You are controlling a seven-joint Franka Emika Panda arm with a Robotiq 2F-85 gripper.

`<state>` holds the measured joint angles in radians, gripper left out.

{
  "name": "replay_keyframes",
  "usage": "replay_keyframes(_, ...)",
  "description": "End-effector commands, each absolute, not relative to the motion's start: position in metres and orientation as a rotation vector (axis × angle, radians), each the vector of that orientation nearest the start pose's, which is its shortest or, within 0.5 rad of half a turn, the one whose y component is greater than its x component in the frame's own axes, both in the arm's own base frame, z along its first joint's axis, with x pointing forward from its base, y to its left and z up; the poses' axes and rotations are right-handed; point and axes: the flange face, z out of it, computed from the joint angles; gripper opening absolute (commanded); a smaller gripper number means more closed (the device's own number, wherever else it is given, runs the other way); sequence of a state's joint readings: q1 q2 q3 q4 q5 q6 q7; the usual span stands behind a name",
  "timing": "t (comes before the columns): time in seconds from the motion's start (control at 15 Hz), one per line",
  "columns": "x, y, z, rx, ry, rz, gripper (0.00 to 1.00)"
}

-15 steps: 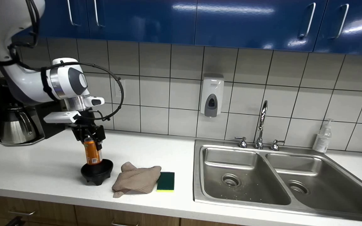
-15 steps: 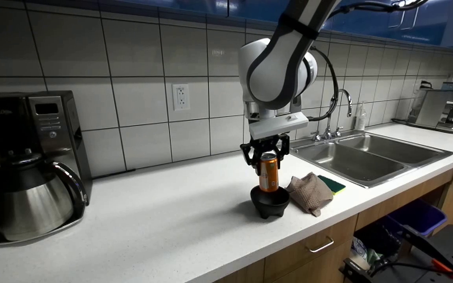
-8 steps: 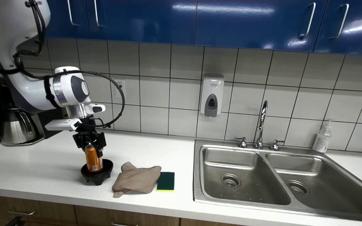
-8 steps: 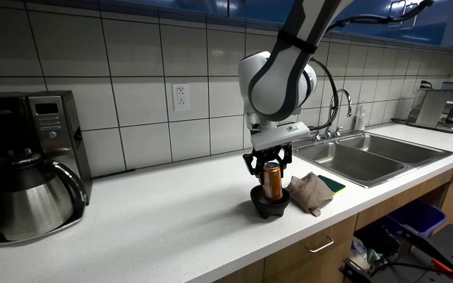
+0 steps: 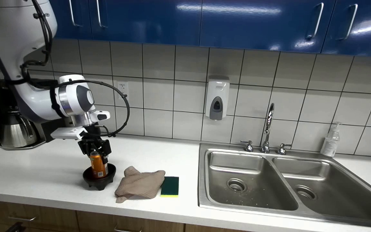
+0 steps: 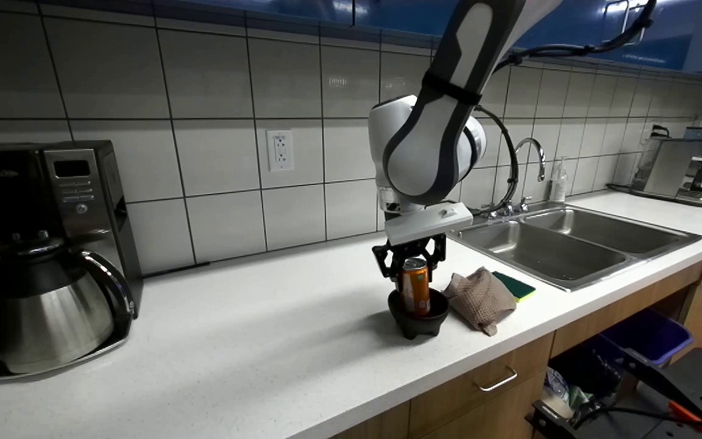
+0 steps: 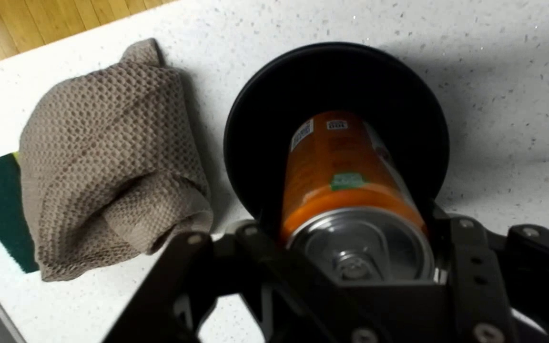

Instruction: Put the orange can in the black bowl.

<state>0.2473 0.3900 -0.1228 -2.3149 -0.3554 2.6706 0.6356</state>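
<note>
Can (image 6: pixel 415 296) stands roughly upright with its lower end inside the bowl (image 6: pixel 420 325), pinched near its top by the gripper (image 6: pixel 414 281), likely so the gripper clears the rim while the base settles. Whether that base touches the bottom I cannot tell; the dark interior obscures it. In the wrist view, cloth (image 7: pixel 112 162) covers part of the sponge (image 7: pixel 3 209), which the view's edge also crops.
</note>
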Motion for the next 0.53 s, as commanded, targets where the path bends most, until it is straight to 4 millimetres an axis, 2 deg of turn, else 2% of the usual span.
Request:
replay_keyframes(0.0,0.5213,0.0759,0.1689,-3.327,0.326,-0.131,0.39)
replay_keyframes(0.2,0.5207,0.0771,0.168,-3.335,0.305,-0.134,0.39)
replay_keyframes(0.27,0.5199,0.0767,0.1698,-3.341,0.305,-0.131,0.85)
replay_keyframes(0.4,0.5184,0.0753,0.1739,-3.342,0.308,-0.138,0.97)
replay_keyframes(0.47,0.5183,0.0751,0.1757,-3.342,0.309,-0.139,1.0)
